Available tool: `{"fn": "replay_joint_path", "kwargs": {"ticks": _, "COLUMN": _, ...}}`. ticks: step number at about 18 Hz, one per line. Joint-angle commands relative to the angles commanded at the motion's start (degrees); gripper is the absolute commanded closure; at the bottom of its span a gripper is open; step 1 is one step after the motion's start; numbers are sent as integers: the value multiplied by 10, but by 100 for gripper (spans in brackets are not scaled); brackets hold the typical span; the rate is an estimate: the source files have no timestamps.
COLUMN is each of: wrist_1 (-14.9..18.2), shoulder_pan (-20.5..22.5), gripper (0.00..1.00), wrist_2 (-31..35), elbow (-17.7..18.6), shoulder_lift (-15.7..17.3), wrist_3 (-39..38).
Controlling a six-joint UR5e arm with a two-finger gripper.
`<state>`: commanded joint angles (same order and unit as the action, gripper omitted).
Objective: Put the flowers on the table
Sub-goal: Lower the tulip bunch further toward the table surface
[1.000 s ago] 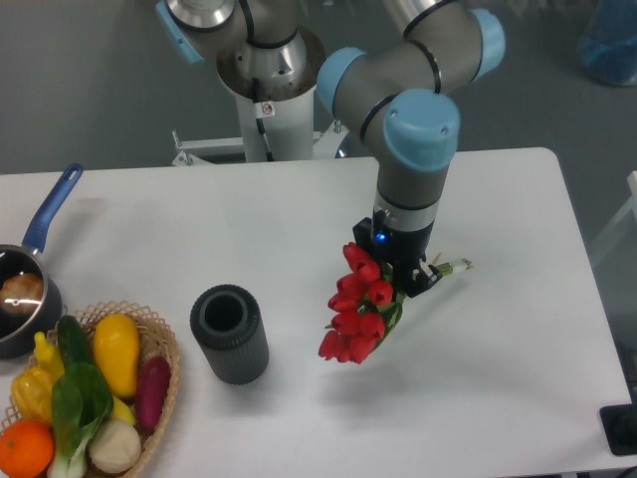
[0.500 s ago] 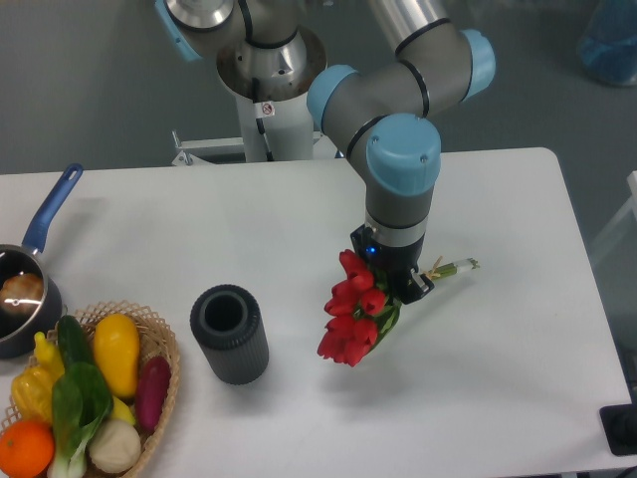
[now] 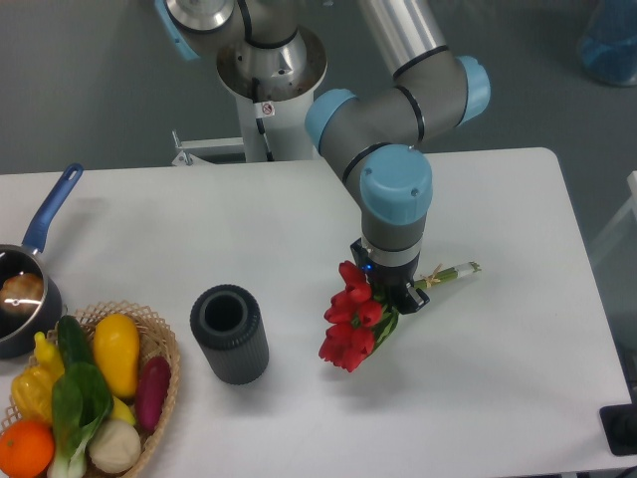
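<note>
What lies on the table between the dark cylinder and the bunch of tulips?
Nothing: in the fixed camera view only bare white table separates the dark cylinder from the flowers.

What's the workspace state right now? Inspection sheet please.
Surface: white table, matte, rounded corners.
Job's things: red tulip bunch held at the stems, blooms low toward the table; tied stem ends stick out right of the wrist. Contact with the table cannot be told.
Clutter: dark ribbed cylinder upright; wicker basket of vegetables; blue-handled saucepan at the left edge.
Grippers: gripper pointing down, jaws closed on the bunch.
Cables: black cable hanging at the robot pedestal.
Surroundings: grey floor, white robot pedestal, blue object top right.
</note>
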<state>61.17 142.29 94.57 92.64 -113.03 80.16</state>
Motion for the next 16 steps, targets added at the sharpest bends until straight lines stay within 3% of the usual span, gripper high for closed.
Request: {"fn": "replay_joint_path", "kwargs": {"ticks": 16, "wrist_1": -1, "shoulder_pan": -2, "gripper": 59, "wrist_2": 3, "elbow": 0, "shoulder_lift": -16, "wrist_3": -2}}
